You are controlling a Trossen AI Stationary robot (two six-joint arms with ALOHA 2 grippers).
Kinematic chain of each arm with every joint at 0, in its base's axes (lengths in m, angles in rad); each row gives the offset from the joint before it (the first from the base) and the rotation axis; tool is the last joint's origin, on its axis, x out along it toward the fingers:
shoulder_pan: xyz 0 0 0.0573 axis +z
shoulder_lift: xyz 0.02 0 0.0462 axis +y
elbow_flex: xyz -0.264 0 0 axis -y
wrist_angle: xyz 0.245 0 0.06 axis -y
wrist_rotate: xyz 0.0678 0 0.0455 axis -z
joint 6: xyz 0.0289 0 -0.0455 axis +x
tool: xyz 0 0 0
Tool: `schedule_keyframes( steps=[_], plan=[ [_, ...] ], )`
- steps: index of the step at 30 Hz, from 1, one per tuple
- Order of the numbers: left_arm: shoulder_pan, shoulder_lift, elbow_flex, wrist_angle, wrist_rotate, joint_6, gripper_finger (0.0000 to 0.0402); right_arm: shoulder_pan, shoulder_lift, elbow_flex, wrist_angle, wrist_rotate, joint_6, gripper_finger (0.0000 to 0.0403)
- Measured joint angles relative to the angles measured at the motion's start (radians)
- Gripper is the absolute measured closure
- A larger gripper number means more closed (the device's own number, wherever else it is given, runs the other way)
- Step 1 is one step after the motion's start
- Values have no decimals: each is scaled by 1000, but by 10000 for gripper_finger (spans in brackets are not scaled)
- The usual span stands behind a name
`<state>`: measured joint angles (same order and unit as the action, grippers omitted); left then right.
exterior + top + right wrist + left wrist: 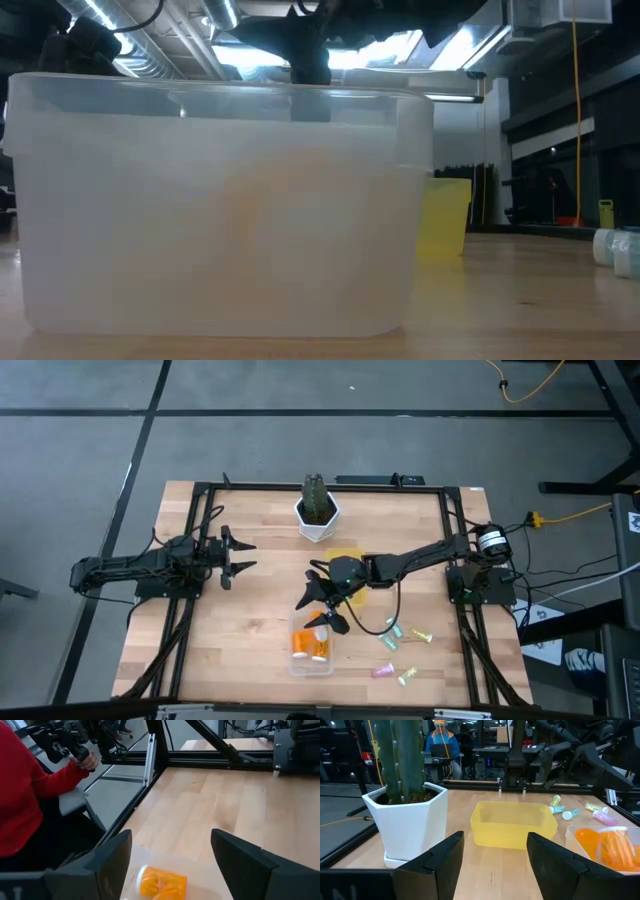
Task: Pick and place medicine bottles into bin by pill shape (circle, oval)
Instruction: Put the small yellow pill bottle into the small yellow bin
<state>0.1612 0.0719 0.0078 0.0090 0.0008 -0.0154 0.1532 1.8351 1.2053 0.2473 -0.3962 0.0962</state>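
Note:
A clear bin (312, 650) near the table's front edge holds orange medicine bottles with white caps (310, 644), lying on its floor. My right gripper (325, 610) hangs just above the bin's far rim, open, with nothing between its fingers; in the right wrist view (170, 870) an orange bottle (162, 884) lies below them. A yellow bin (512, 824) stands behind, partly under the right arm. Pale green and pink bottles (395, 631) (384, 671) lie loose on the wood to the right of the clear bin. My left gripper (238, 556) waits open at the table's left.
A white pot with a cactus (318, 513) stands at the table's far middle, beside the yellow bin. Black frame rails (200, 550) run along the table's sides. A person in a red sleeve (20, 805) is beyond the table's front edge. Bare wood (250, 620) lies left of the clear bin.

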Motion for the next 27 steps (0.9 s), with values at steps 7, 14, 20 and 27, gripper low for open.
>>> schedule_keyframes(
  steps=[7,14,20,27],
  plan=[
    [0,0,0,0,0,0,190,-1,0,0,-8,0,4,130],
    [0,0,0,0,0,-6,190,-49,-92,1,-169,3,57,130],
    [0,0,0,0,-1,4,190,-58,-276,1,-578,6,53,130],
    [0,0,0,0,-6,18,190,-6,-535,1,-986,253,361,130]
  ],
)
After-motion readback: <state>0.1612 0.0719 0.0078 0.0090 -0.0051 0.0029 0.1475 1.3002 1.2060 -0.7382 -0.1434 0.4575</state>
